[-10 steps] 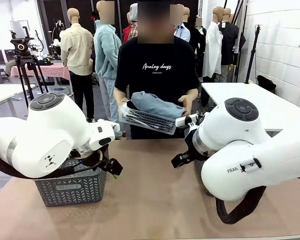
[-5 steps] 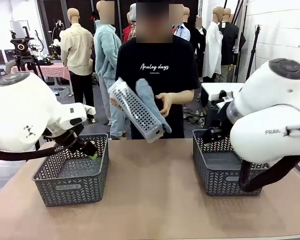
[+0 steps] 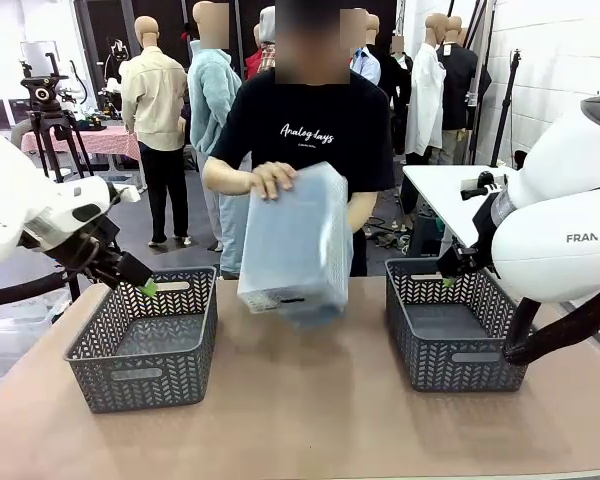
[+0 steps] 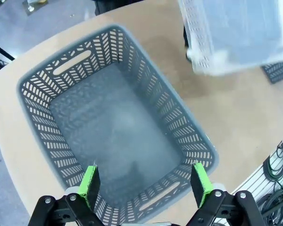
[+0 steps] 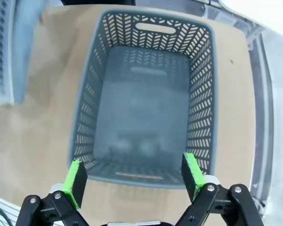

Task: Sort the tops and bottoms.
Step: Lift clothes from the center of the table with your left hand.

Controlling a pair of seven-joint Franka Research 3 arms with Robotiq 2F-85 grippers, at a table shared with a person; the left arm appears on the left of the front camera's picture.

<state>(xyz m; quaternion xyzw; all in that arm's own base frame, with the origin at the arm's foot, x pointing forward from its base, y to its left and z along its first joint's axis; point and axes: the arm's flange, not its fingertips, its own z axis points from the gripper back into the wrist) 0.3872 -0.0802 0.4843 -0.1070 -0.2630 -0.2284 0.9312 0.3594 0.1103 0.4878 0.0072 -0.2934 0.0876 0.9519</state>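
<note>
— Starting with the front view: what is on the table [image 3: 310,420]?
— It has a matte brown top with two grey lattice baskets set well apart, the left basket [image 3: 145,345] and the right basket [image 3: 450,335]. Between them a person [image 3: 310,130] tips a white crate [image 3: 295,235] mouth-down, with one hand [image 3: 273,180] on its upper edge. A pale blue garment [image 3: 315,312], blurred, shows at the crate's lower edge, just above the table.
— And the room?
— A tripod [image 3: 50,120] and a cloth-covered table [image 3: 90,140] stand at the far left. A white table [image 3: 460,190] stands by a white wall [image 3: 570,70] on the right.
— The arms?
— The left arm [image 3: 40,215] hangs the left jaws over its basket. The right arm [image 3: 560,240] hangs the right jaws above the other basket's far rim.
— Left wrist view?
— The left jaws stand apart, with nothing between the green pads [image 4: 89,182], and look down into the left basket. The white crate is at the upper right.
— Right wrist view?
— The right jaws are also spread wide with nothing between them, above the right basket. At the left edge are the crate and a blue strip, most likely the garment, too blurred to be sure.
</note>
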